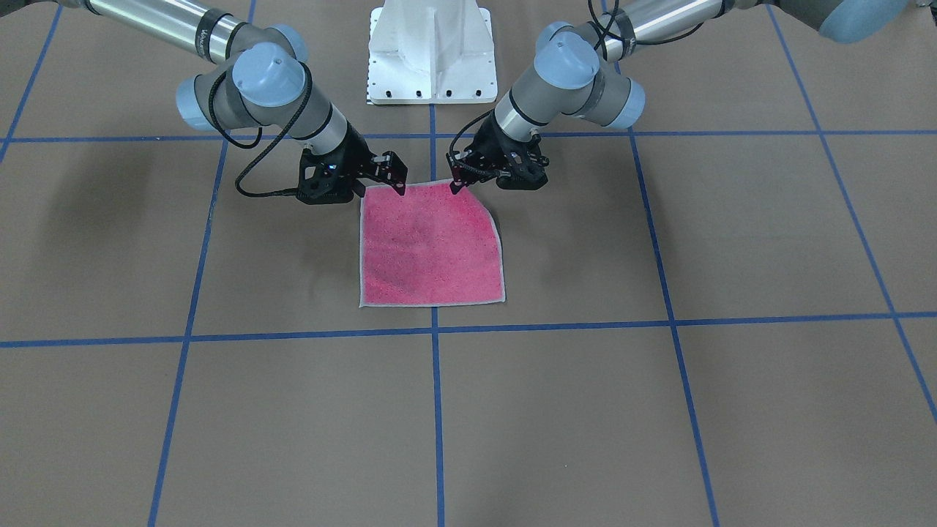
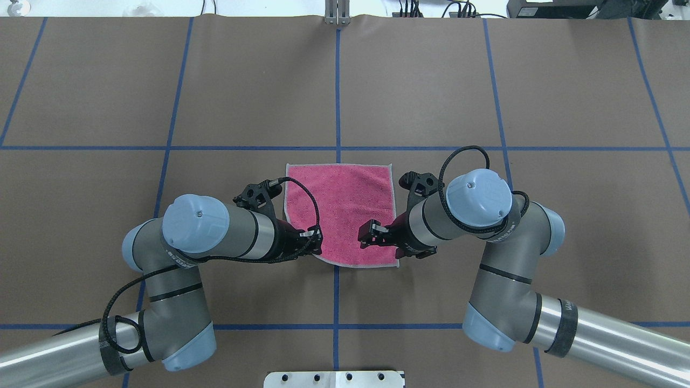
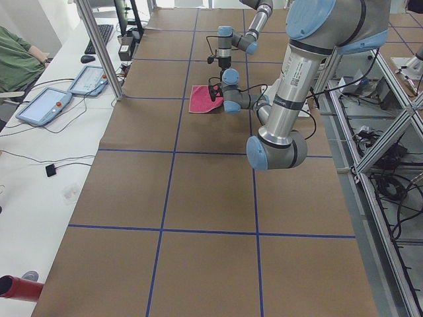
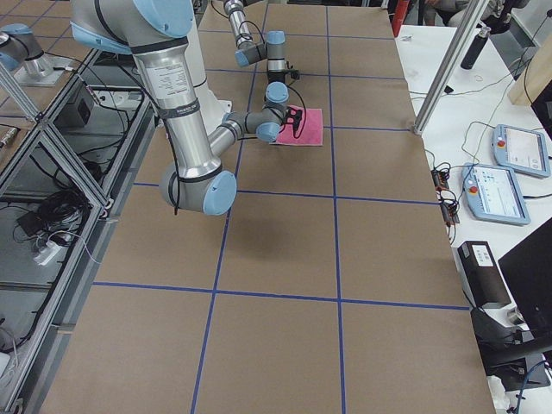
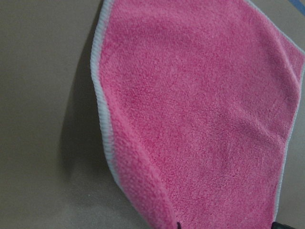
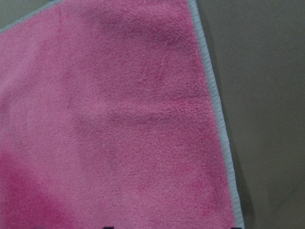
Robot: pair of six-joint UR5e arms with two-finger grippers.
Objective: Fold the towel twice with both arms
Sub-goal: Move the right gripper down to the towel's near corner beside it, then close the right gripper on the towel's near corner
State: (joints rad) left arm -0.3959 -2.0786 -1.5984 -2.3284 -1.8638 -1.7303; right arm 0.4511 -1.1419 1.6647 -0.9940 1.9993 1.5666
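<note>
Pink towel (image 2: 339, 210) stretches away from the pedestal base (image 2: 334, 379) across the worktop (image 2: 485, 81), its two base-side corners at the left end effector (image 2: 312, 237), which pinches one, and the right end effector (image 2: 370, 235), which is open.

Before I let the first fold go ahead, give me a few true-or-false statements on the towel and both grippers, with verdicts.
1. The towel lies pink face up. True.
2. The towel is already folded in half. False: it is still spread open in one layer.
3. The left gripper and the right gripper are both at the towel's side nearest the robot. True.
4. The towel's corner by the left gripper lies flat and square. False: that corner is drawn inward and lifted, so the edge curves there.
5. A blue tape line runs under the towel. True.
</note>
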